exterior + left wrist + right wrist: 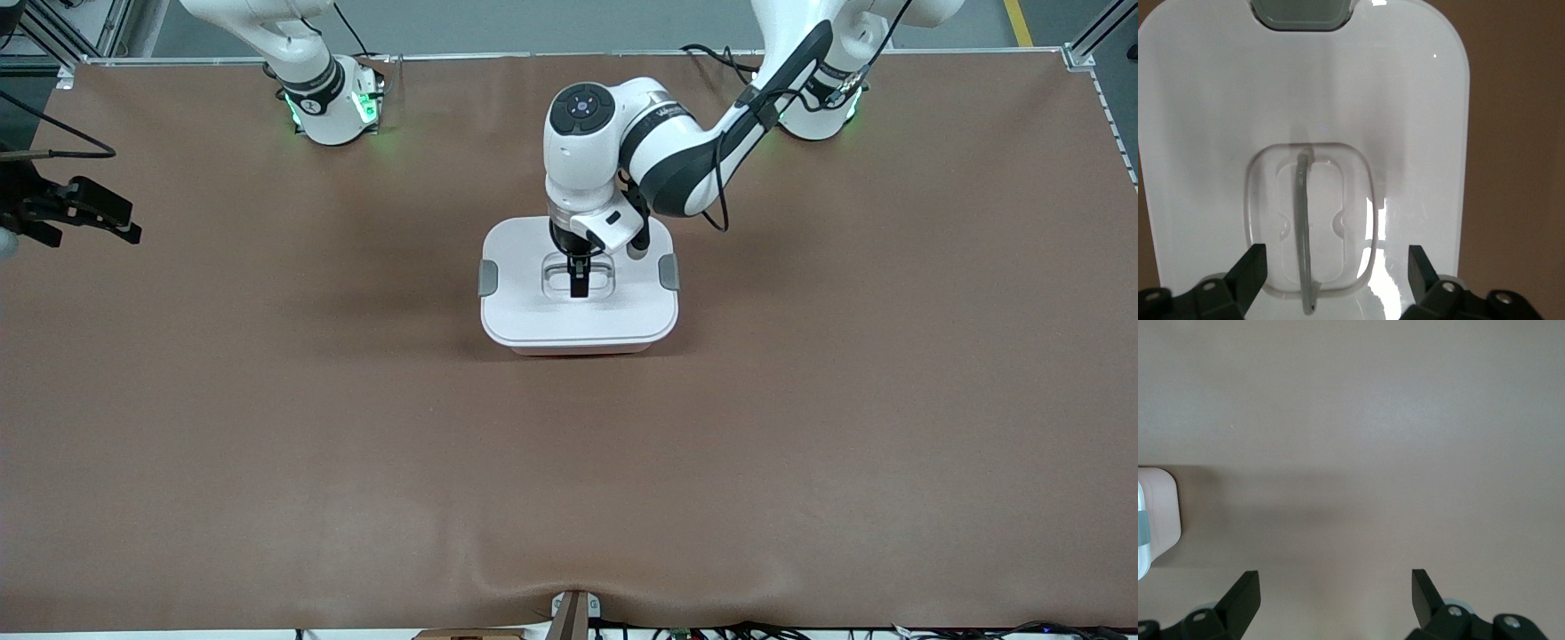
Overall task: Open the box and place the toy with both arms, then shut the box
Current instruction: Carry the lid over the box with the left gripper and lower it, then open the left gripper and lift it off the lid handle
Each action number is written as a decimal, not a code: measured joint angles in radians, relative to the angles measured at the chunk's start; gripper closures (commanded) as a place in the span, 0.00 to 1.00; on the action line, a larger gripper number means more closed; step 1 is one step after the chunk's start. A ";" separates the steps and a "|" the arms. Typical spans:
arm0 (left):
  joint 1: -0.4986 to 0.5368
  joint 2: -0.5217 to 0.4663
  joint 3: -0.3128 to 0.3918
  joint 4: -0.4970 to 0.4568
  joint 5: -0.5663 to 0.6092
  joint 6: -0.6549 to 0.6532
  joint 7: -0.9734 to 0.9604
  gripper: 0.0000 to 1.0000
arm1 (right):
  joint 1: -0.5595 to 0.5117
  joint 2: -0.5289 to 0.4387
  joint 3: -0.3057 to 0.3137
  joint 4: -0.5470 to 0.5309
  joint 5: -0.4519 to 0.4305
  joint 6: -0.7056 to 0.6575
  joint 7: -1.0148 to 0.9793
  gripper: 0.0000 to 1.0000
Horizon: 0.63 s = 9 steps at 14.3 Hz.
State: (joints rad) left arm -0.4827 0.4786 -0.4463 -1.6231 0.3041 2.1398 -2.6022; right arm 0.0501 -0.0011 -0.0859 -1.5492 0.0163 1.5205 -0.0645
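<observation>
Box: rounded translucent pink plastic tub point(578, 345) mid-table, flat white lid point(533, 311) on, grey side clips.
Left gripper point(579, 277): fingers spread, straddling the recessed clear handle point(1302, 233).
Right gripper point(1335, 593): spread, waiting over bare brown table point(1371, 420).

One box point(578, 311) counted on table, one white lid point(533, 307) fitted on it; two grey side clips point(488, 277) counted on lid, one per short end; one clear handle point(1303, 227) seen in lid recess; two white arms point(676, 151) counted; two black grippers counted, left gripper point(579, 280), right gripper point(1335, 593); no toy seen
</observation>
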 measured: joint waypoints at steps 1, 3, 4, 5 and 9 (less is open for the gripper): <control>0.004 -0.009 0.001 0.010 0.000 -0.020 0.014 0.00 | 0.000 0.000 0.000 0.000 0.000 0.000 0.000 0.00; 0.015 -0.026 0.003 0.030 0.001 -0.076 0.066 0.00 | 0.000 0.000 0.000 0.000 0.000 0.000 0.000 0.00; 0.024 -0.035 0.004 0.038 0.001 -0.107 0.101 0.00 | 0.000 0.000 0.001 0.001 0.000 -0.001 0.000 0.00; 0.033 -0.044 0.005 0.045 0.001 -0.133 0.138 0.00 | 0.000 0.000 0.001 0.001 0.000 -0.001 0.000 0.00; 0.093 -0.094 0.006 0.053 0.001 -0.169 0.273 0.00 | 0.000 0.000 0.000 0.004 0.000 -0.003 0.000 0.00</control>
State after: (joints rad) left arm -0.3897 0.3847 -0.4405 -1.5699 0.3048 1.9706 -2.3290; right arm 0.0497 -0.0013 -0.0855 -1.5456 0.0160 1.5178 -0.0645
